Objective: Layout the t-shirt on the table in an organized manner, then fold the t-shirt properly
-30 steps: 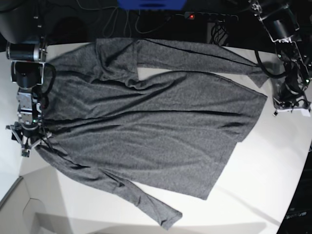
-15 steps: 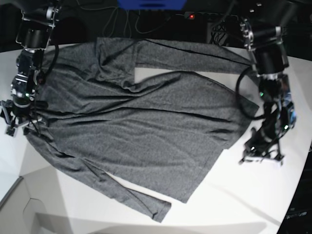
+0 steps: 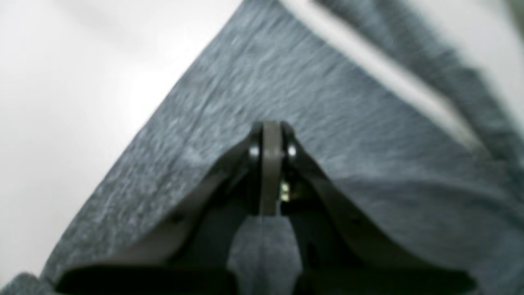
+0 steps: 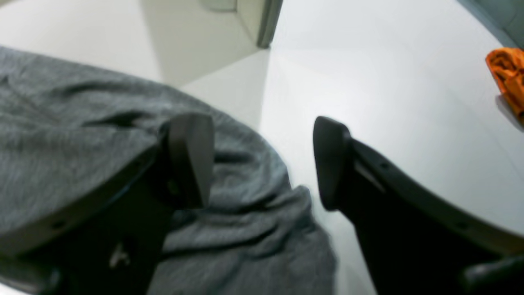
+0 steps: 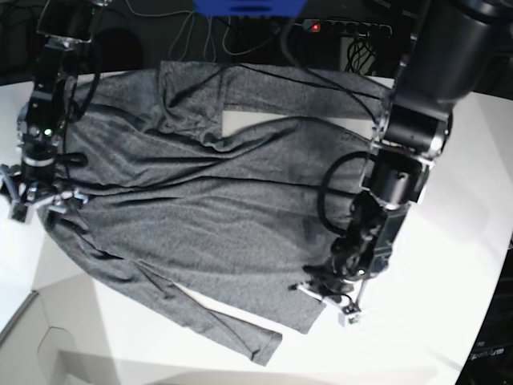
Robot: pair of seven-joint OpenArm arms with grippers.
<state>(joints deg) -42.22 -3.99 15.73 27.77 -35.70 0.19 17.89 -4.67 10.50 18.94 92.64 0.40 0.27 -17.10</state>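
Charcoal-grey heathered jersey t-shirt (image 5: 232,200) lies spread across the smooth white tabletop (image 5: 449,265), sleeves out to both sides, body rumpled with long creases. Looks like we're in the layout step, not folding yet.

Left gripper (image 3: 268,164): jaws pinched fully together, with no fabric caught between them; base view puts it at the shirt's lower hem edge (image 5: 333,289). Right gripper (image 4: 262,159): jaws spread wide, holding nothing, straddling the bunched shirt edge where it meets bare table, one finger (image 4: 190,155) over cloth, the other over white surface. In the base view it sits at the shirt's edge on the left of the image.

Fabric is thin and limp with a fine knit texture, and it folds into soft ridges easily. Table is glossy, so I'd expect low friction and easy dragging.

Next, in my judgement: the right needs to close on that edge and the left to grip the hem, then both pull apart to flatten the body. Risk: a one-sided pull skews the shirt.

An orange crumpled object (image 4: 507,78) sits well apart on the table.
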